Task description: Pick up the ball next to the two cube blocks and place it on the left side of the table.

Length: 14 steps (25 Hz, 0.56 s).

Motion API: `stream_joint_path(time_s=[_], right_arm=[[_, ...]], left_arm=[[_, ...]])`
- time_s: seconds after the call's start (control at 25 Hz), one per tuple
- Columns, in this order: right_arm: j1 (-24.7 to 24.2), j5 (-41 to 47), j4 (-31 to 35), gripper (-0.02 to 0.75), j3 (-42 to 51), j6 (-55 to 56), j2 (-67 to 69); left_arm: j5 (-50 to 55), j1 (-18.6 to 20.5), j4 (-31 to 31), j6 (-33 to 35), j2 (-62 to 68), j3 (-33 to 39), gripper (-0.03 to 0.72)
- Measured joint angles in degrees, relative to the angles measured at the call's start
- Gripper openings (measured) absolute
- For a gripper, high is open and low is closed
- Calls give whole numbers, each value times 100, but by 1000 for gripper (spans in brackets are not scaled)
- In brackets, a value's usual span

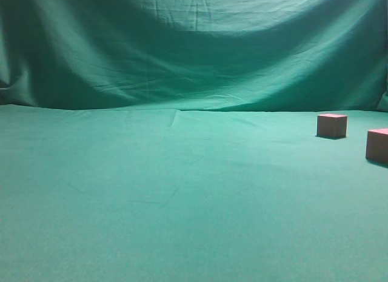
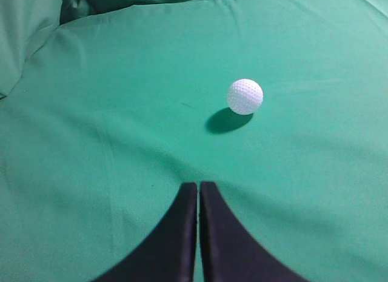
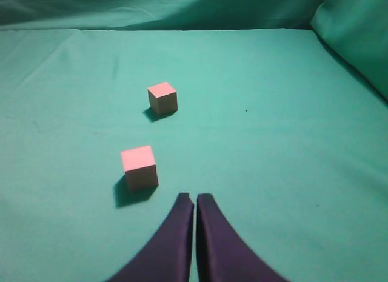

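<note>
The white dimpled ball (image 2: 245, 96) lies on the green table cloth (image 2: 121, 142) in the left wrist view, ahead and a little right of my left gripper (image 2: 198, 186), which is shut and empty. The ball does not show in the exterior view. The two reddish-brown cube blocks (image 1: 332, 125) (image 1: 377, 145) sit at the right edge of the exterior view. In the right wrist view the near cube (image 3: 139, 167) is ahead and left of my right gripper (image 3: 195, 198), which is shut and empty; the far cube (image 3: 162, 97) lies beyond. Neither gripper shows in the exterior view.
A draped green cloth backdrop (image 1: 194, 45) hangs behind the table (image 1: 151, 191). Folds of the cloth rise at the upper left of the left wrist view (image 2: 24, 33) and at the upper right of the right wrist view (image 3: 354, 33).
</note>
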Motion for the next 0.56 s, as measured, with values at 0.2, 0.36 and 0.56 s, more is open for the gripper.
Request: stream_joint_path(time_s=[0.2, 0.36, 0.56], right_arm=[[0, 70, 0, 0, 0, -42, 0], [0, 70, 0, 0, 0, -50, 0], [0, 70, 0, 0, 0, -50, 0]], left_arm=[[0, 0, 0, 0, 0, 0, 0], [0, 0, 0, 0, 0, 0, 0], [0, 0, 0, 0, 0, 0, 0]])
